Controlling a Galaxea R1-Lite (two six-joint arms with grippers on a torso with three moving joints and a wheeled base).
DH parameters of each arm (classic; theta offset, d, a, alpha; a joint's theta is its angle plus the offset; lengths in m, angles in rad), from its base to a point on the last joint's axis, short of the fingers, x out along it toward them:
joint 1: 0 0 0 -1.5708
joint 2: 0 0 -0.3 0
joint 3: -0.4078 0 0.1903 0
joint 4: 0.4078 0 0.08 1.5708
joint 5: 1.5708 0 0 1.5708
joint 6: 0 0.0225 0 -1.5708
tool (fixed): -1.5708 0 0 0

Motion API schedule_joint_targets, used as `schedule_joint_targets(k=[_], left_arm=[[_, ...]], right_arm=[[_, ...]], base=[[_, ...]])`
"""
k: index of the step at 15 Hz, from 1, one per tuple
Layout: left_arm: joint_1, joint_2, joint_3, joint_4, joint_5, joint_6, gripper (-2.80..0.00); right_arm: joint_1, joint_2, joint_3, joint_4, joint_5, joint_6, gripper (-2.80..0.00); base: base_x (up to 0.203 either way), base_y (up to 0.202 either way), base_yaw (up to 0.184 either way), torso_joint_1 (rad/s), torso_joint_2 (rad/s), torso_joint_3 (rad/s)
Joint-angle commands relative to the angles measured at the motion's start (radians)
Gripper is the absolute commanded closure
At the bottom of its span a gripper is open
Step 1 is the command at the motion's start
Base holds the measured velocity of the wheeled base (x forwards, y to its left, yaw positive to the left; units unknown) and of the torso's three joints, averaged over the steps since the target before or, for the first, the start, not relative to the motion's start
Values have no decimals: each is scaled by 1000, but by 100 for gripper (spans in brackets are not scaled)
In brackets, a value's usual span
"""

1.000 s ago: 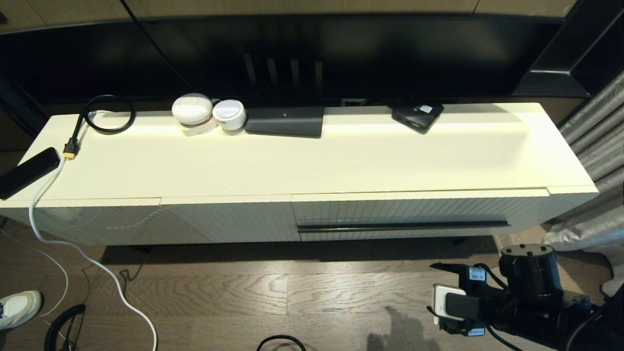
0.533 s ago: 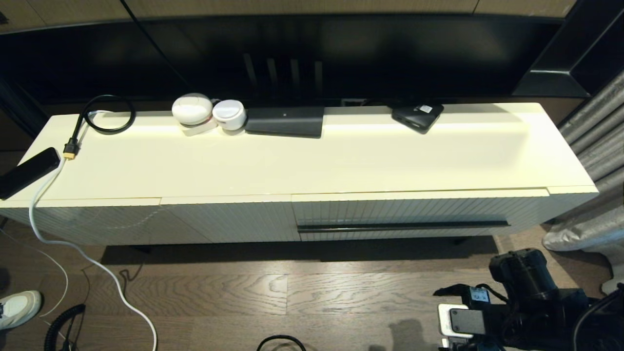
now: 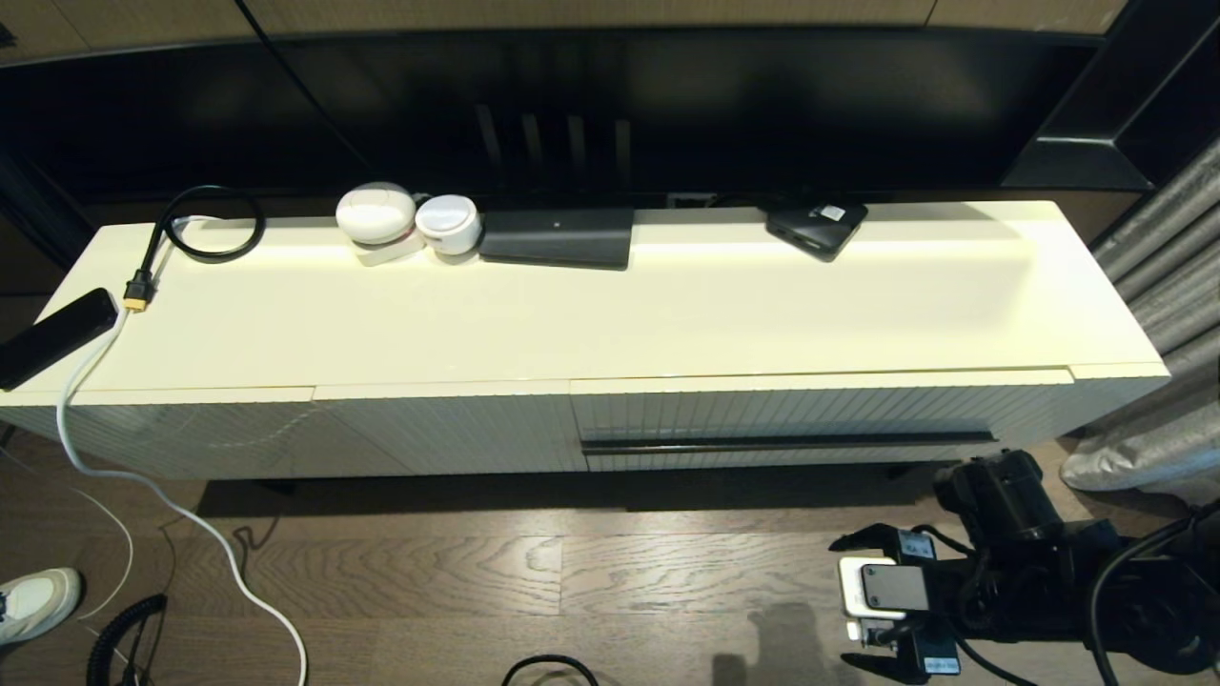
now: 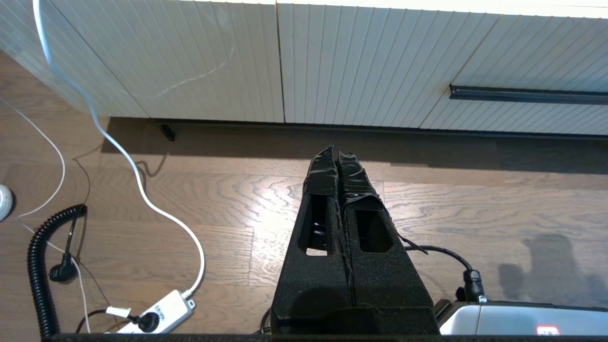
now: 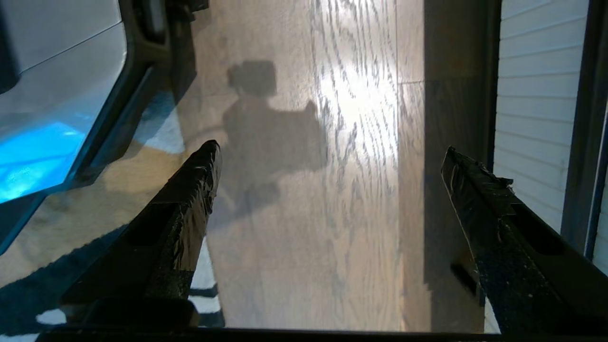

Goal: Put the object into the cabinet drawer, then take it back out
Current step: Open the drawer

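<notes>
Both right gripper (image 5: 330, 156) jaws wide apart, plain from its wrist and the head.

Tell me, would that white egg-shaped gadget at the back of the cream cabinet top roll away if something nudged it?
The white egg-shaped gadget looks smooth and rounded, so a grip may slip. It seems to sit on a small flat base, so it would probably tip or slide rather than roll freely. The round white puck seems to touch it and might block it on that side.
</notes>
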Motion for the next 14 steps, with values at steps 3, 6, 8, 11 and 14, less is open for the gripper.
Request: schedule_joint_targets(k=[3, 6, 8, 11, 14], left_arm=[[0, 0, 0, 0, 1, -1, 0], [0, 0, 0, 0, 1, -1, 0], [1, 0, 0, 0, 1, -1, 0], [1, 0, 0, 0, 1, -1, 0], [0, 0, 0, 0, 1, -1, 0]], right_arm=[[0, 105, -75, -15, 33, -52, -280], [-8, 139, -116, -20, 34, -85, -280], [-19, 163, -144, -35, 35, -129, -280], [-35, 189, -169, -79, 35, -154, -280], [-51, 220, -190, -136, 34, -208, -280]], base=[[0, 0, 0, 0, 0, 0], [0, 0, 0, 0, 0, 0], [0, 0, 0, 0, 0, 0], [0, 0, 0, 0, 0, 0], [0, 0, 0, 0, 0, 0]])
